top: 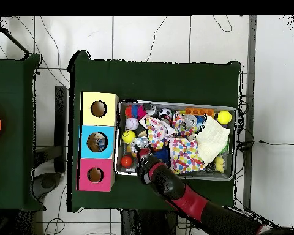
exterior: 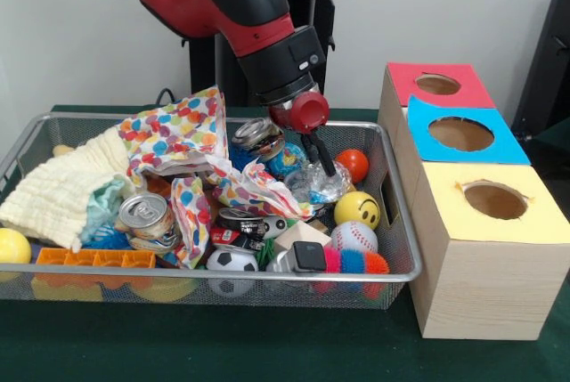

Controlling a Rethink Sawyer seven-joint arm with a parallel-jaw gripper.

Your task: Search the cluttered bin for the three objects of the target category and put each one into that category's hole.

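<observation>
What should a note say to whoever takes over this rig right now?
Gripper: down in the bin, over a crumpled clear wrapper beside the orange ball; whether the jaws are open or holding anything cannot be told.
Balls, cans, cloth and dotted paper fill the bin.
Box beside it: in the overhead view something sits in the blue hole; the yellow hole and red hole look empty.
Left: find the remaining targets and drop them in.
</observation>
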